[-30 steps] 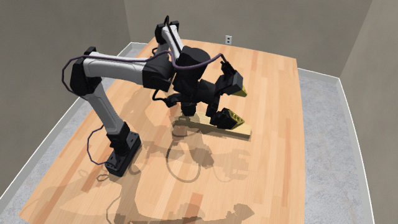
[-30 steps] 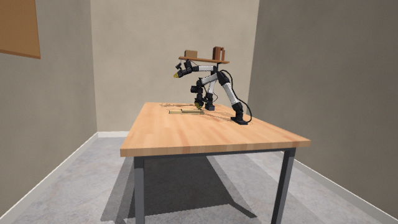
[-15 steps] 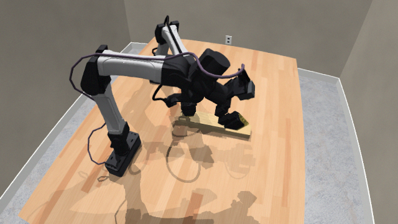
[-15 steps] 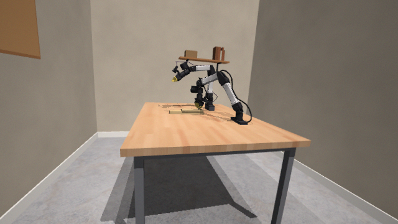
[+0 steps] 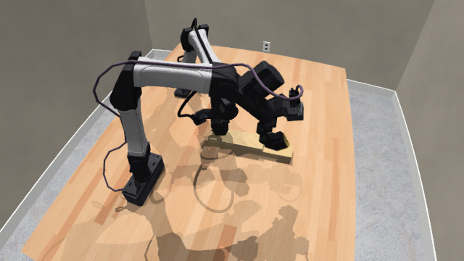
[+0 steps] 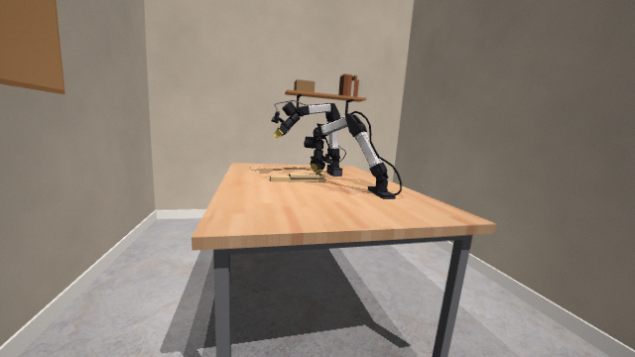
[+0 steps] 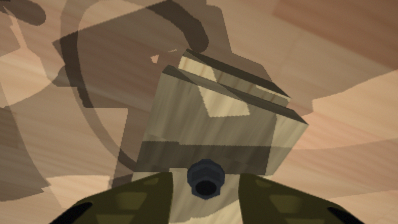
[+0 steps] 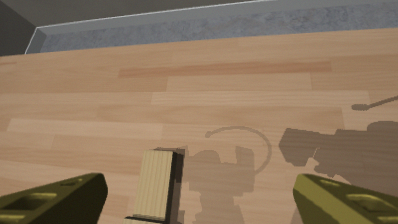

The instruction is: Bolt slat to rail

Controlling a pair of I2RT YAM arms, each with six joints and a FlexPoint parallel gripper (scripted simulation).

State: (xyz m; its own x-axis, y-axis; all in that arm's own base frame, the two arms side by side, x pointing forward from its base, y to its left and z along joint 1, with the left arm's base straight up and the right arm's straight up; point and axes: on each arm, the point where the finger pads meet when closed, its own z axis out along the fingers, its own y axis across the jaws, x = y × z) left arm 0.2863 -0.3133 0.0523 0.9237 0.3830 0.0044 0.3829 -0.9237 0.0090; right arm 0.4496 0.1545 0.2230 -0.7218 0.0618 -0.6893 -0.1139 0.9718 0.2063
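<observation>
Standing nearest in the top view, the right arm's base rises from the tabletop; the exterior view puts it behind the other arm. From there the right hand reaches out over the work, tilted downward and spread wide, with nothing between its fingers. The top view makes it seem almost on the wood, but the exterior view shows it well above.

Beneath lies the rail, flat on the tabletop, with the slat on top. The right wrist view catches the rail's bare end and only a sliver of the slat.

Farther back, the left hand points down over the slat's other end, partly open. Only its wrist view reveals a dark hexagonal fastener at the slat, framed between the fingers with a gap on each side; nut and bolt cannot be told apart there, nor can the clamping be judged.

On the far wall, the top view shows an outlet, the exterior view a shelf
</observation>
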